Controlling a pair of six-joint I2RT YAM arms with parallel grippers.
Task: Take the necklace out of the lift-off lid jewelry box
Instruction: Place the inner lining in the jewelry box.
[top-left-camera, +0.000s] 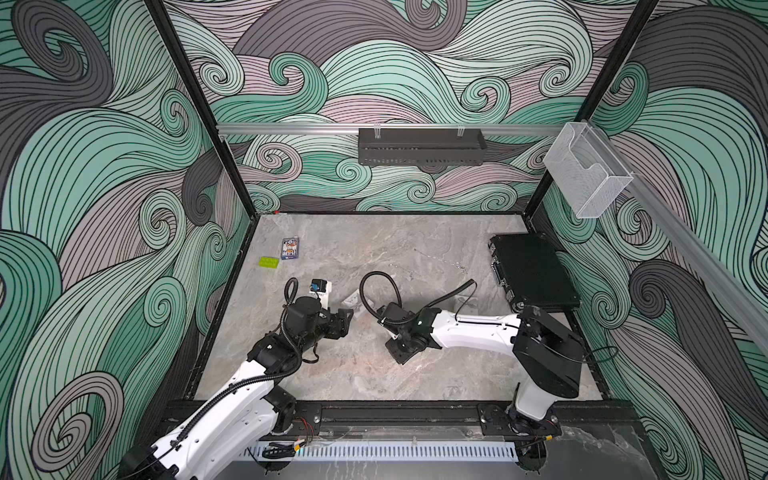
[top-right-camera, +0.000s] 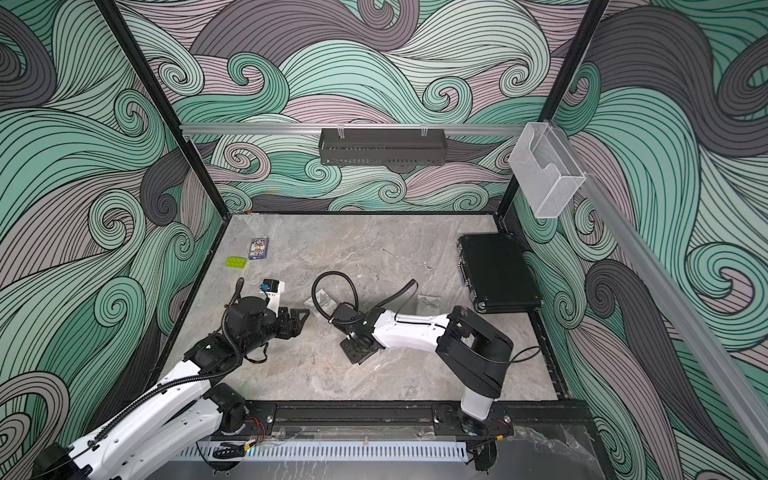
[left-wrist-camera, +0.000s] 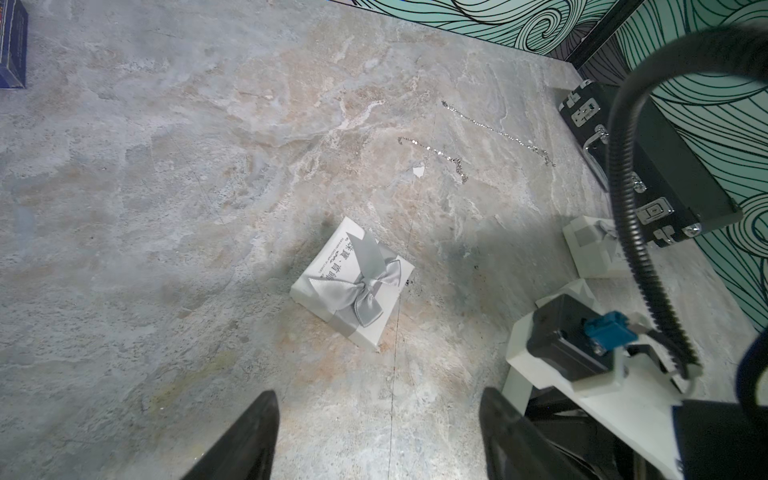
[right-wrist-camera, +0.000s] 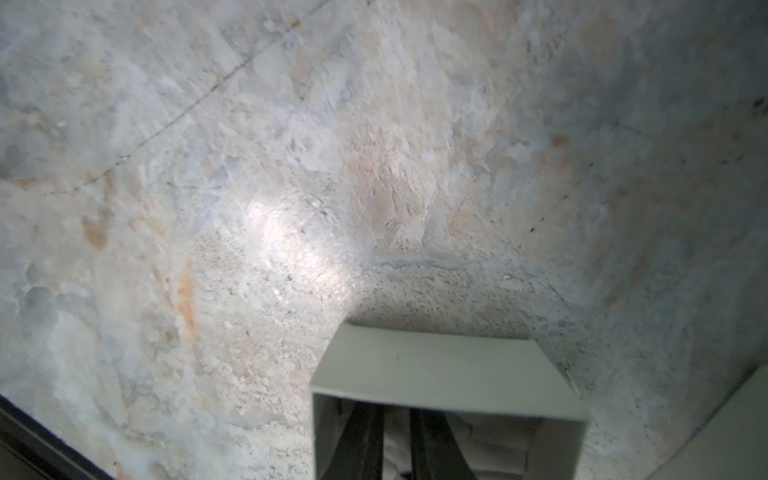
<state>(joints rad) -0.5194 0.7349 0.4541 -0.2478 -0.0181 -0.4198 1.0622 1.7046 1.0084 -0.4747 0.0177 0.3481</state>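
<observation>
A white lid with a grey bow (left-wrist-camera: 353, 286) lies flat on the stone table, a little ahead of my open left gripper (left-wrist-camera: 379, 395), which holds nothing. In a top view the lid (top-left-camera: 351, 298) sits just right of the left gripper (top-left-camera: 347, 318). My right gripper (right-wrist-camera: 397, 419) reaches into the open grey-white jewelry box (right-wrist-camera: 444, 365). Its fingers (right-wrist-camera: 361, 440) stand a narrow gap apart with white padding between them, and the box wall hides the tips. Two strands of silver necklace chain (left-wrist-camera: 436, 156) lie on the table beyond the lid.
A second white box with a bow (top-left-camera: 465, 301) stands behind the right arm (top-left-camera: 465, 332). A black latched case (top-left-camera: 534, 272) lies by the right wall. A card deck (top-left-camera: 290, 248) and a green brick (top-left-camera: 268, 262) sit at the back left.
</observation>
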